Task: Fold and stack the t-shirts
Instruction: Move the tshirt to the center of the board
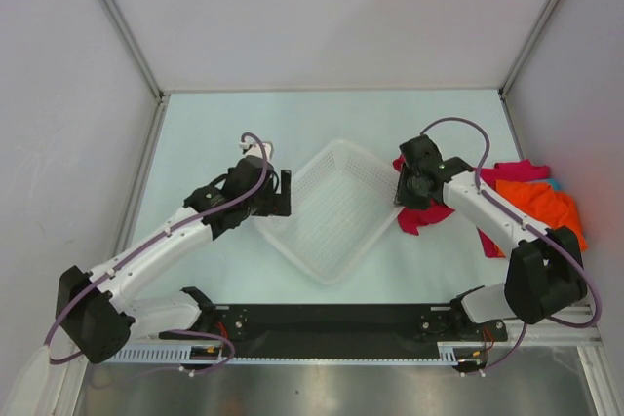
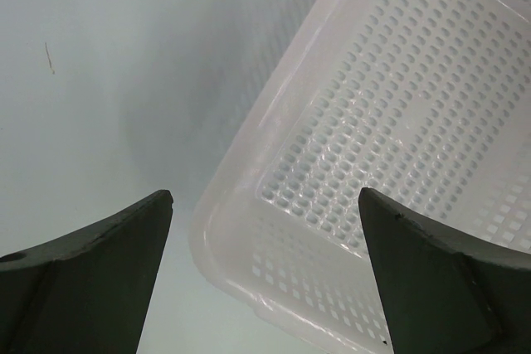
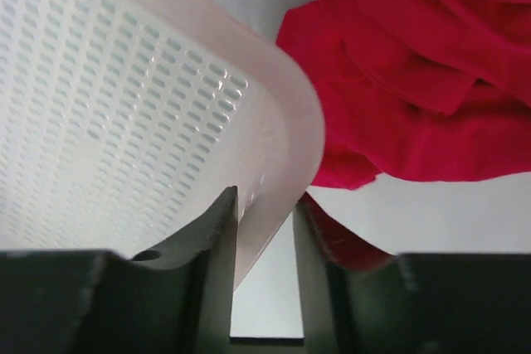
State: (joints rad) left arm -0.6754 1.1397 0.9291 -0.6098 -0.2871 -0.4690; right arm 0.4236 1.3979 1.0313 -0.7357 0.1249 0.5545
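Observation:
A crimson red t-shirt [image 1: 425, 217] [image 3: 415, 80] lies crumpled on the table just right of the white lattice basket [image 1: 331, 211]. Further right is a heap with an orange t-shirt [image 1: 541, 204], a magenta-pink one [image 1: 517, 170] and a sliver of teal [image 1: 554, 183]. My right gripper [image 1: 404, 188] [image 3: 267, 198] has its jaws narrowed on the right corner rim of the basket [image 3: 124, 80], both fingers against the rim and red cloth beside the right finger. My left gripper [image 1: 284, 192] [image 2: 264, 196] hangs wide open over the left corner of the basket [image 2: 398, 122], holding nothing.
The basket sits diamond-wise in the middle of the pale table [image 1: 224, 133], between the two arms. Grey walls close in the back and both sides. A black rail [image 1: 331, 323] with the arm bases runs along the near edge.

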